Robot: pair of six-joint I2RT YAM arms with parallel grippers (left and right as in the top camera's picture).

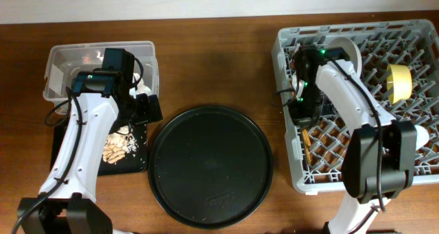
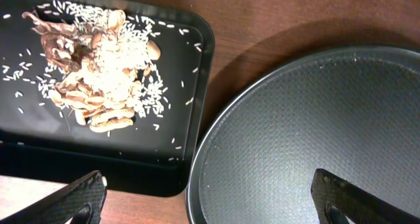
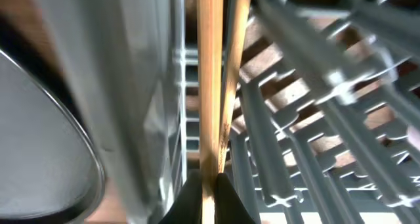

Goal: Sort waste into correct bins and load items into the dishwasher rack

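My right gripper (image 3: 209, 198) pinches the chopsticks (image 3: 211, 86) close beside the rack (image 1: 418, 38) wall. My left gripper (image 2: 216, 199) hangs spread over the edge of the black tray (image 2: 98, 148).

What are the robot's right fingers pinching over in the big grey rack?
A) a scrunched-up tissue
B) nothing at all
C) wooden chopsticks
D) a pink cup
C: the right wrist view shows the right arm's fingers closed on the wooden chopsticks, right beside the bars of the grey rack.
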